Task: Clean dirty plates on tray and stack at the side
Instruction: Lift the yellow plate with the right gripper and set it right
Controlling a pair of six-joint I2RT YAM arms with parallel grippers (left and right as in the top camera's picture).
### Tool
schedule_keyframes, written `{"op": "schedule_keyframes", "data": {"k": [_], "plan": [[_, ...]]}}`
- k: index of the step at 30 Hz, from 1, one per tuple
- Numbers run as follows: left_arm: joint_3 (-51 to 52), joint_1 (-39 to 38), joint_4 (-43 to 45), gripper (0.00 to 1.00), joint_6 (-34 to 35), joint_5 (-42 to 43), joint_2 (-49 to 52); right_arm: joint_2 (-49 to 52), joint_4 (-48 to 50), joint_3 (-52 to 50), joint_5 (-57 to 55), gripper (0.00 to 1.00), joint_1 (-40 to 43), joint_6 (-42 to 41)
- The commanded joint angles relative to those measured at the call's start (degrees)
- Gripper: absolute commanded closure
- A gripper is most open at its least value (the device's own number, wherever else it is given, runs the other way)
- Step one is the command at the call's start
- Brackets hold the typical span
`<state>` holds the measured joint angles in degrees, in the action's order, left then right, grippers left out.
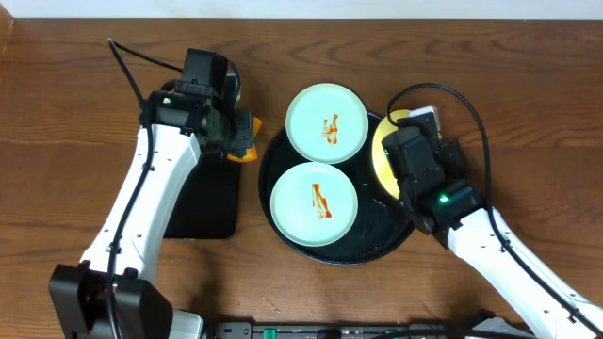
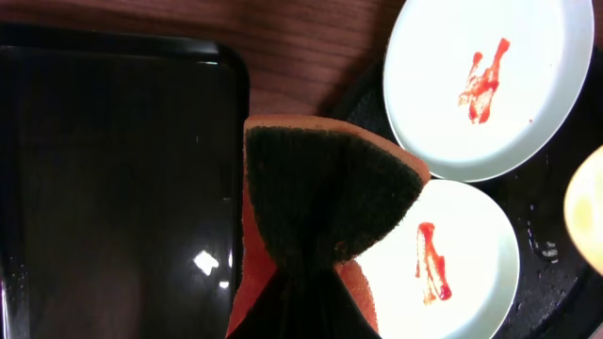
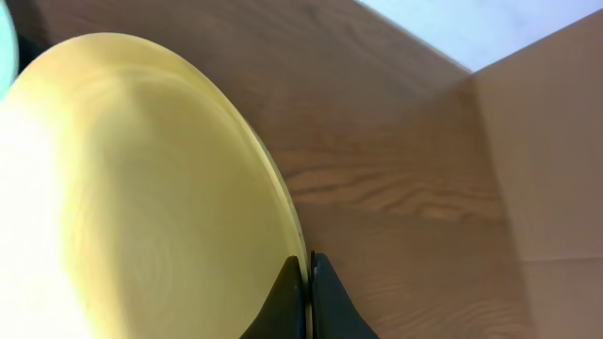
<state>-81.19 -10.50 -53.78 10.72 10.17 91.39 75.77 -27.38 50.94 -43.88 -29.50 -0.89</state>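
Note:
Two mint-green plates lie on the round black tray (image 1: 377, 247): the far one (image 1: 326, 122) and the near one (image 1: 314, 203), each with an orange-brown sauce streak. They also show in the left wrist view, far plate (image 2: 490, 85) and near plate (image 2: 443, 264). My left gripper (image 1: 240, 137) is shut on an orange sponge with a dark scrub face (image 2: 325, 188), held just left of the tray. My right gripper (image 3: 309, 282) is shut on the rim of the yellow plate (image 3: 132, 188), which is held in the air above the tray's right edge (image 1: 384, 151), mostly hidden by the arm.
A rectangular black tray (image 1: 203, 202) lies left of the round tray, under my left arm; it fills the left of the left wrist view (image 2: 113, 188). Bare wood tabletop (image 3: 424, 188) lies right of the yellow plate.

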Motion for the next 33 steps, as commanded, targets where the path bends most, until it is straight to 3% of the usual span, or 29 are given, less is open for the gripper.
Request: {"op": "schedule_keyframes", "data": {"k": [1, 15, 21, 33], "plan": [[-0.8, 0.3, -0.2, 0.93, 0.5, 0.3, -0.9, 0.0, -0.3, 0.8, 7.0, 0.99, 4.6, -8.2], [-0.8, 0.2, -0.4, 0.93, 0.5, 0.3, -0.9, 0.0, -4.4, 0.8, 23.0, 0.99, 36.5, -22.5], [-0.8, 0.2, -0.5, 0.93, 0.5, 0.3, -0.9, 0.5, -4.4, 0.7, 32.4, 0.99, 49.1, -23.3], [-0.8, 0.2, -0.6, 0.93, 0.5, 1.2, -0.9, 10.8, 0.9, 0.7, 41.5, 0.99, 56.1, -21.3]]}}
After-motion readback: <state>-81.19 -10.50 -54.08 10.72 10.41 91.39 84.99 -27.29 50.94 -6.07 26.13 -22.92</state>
